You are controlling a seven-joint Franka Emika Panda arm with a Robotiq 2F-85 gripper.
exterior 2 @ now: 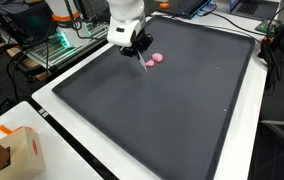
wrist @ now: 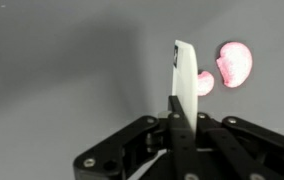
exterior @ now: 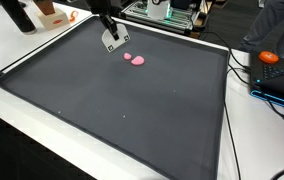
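A dark mat point(exterior: 132, 110) covers a white table point(exterior 2: 92, 162) in a lab, with cables and electronics round the edges; the gripper point(wrist: 182, 118) hangs above the mat near one of its edges, clenched on a broad, flat white piece point(wrist: 186, 80) that sticks out past its fingers; two pink lumps point(wrist: 234, 62) lie on the mat just beside the piece's tip, close to each other, the smaller partly behind the piece in the wrist view; whether the piece meets the mat cannot be told; a cardboard box point(exterior 2: 17, 150) sits on the table corner, well apart
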